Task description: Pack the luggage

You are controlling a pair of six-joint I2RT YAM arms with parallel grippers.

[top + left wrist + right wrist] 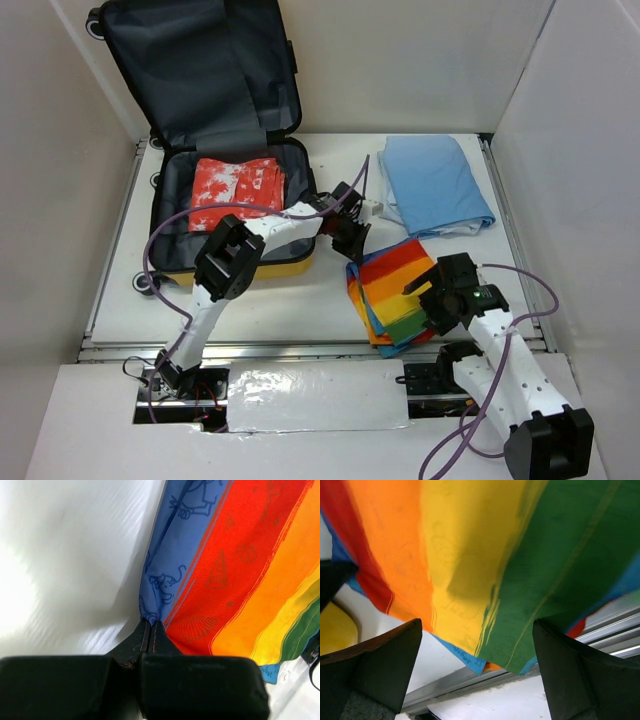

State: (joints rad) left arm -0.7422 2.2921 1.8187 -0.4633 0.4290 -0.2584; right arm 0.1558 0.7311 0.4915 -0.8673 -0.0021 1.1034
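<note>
White laminate forms the table (300, 300), and plain white panels (400, 60) close it in at the back and on both sides. An aluminium rail (300, 348) runs along its near edge. Below the rail, a crinkled white sheet (310, 395) lies between my two bases.

The luggage (200, 70) stands open in the upper left of the top view. Its base lies flat on the table and its grey-lined lid leans up against the back panel. A red-and-white cloth (237, 193) lies folded in the base. A light blue cloth (435, 185) lies on the table at upper right. A rainbow-striped cloth (392, 285) lies at centre right, apart from the luggage.

My left end effector (352, 238) is at the upper left corner of the rainbow-striped cloth. In the left wrist view it (151, 625) is clenched on the blue edge of that cloth (235, 570). My right end effector (425, 290) hovers over the cloth's right part. In the right wrist view it (476, 630) is released, its fingers wide apart and clear of the fabric (470, 555).

Limits of view:
- The lid's top edge is cut off by the frame, and its outer face is turned away.
- My left arm crosses the front right of the luggage base and hides part of the yellow rim.
- A yellow patch at the lower left of the right wrist view is too partial to identify.
- How many layers the rainbow-striped cloth has cannot be made out.
</note>
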